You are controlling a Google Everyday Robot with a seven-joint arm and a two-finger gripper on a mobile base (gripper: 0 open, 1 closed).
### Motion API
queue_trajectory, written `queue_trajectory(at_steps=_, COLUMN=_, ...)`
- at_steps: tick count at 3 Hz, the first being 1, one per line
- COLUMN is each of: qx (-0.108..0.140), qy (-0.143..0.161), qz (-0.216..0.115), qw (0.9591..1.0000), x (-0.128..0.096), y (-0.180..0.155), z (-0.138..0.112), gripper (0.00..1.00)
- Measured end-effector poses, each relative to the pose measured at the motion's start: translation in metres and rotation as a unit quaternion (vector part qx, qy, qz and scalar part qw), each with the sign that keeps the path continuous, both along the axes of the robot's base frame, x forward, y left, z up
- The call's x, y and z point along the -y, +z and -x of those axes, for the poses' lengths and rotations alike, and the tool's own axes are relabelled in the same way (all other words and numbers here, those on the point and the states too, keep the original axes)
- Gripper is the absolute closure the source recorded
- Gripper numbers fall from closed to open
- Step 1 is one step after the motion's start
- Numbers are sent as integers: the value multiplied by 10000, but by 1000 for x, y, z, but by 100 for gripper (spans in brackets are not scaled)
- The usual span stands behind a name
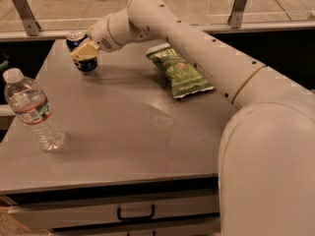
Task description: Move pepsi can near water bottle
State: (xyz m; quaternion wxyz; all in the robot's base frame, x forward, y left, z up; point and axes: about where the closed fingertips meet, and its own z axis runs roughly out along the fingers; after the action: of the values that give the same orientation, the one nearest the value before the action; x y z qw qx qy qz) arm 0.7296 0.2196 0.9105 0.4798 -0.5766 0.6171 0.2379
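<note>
The pepsi can [86, 63], dark blue with a silver top, is at the far left of the grey table [128, 132] and leans to the left. My gripper [81, 50] is closing around it, with one tan finger [83, 49] lying across its front. The can's base is at or just above the tabletop. The water bottle [33, 113], clear with a white cap and a white-red label, stands upright near the table's front left edge, well in front of the can. My white arm reaches in from the right, across the back of the table.
A green chip bag [180, 71] lies flat at the back middle of the table, under my arm. A railing with metal posts [22, 12] runs behind the table. A drawer with a dark handle [135, 214] sits below the front edge.
</note>
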Motion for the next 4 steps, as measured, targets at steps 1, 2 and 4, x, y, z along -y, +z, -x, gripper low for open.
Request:
queue_trajectory(at_steps=1, qx=184, qy=286, qz=-223, qw=9992, x=7, y=36, z=17, gripper=88)
queue_trajectory(at_steps=2, qx=174, qy=311, qz=-210, qw=9991, x=4, y=33, z=18, gripper=100)
queue_trajectory(at_steps=4, qx=-56, qy=999, qz=-216, qw=9947, x=-8, y=24, z=68, gripper=100)
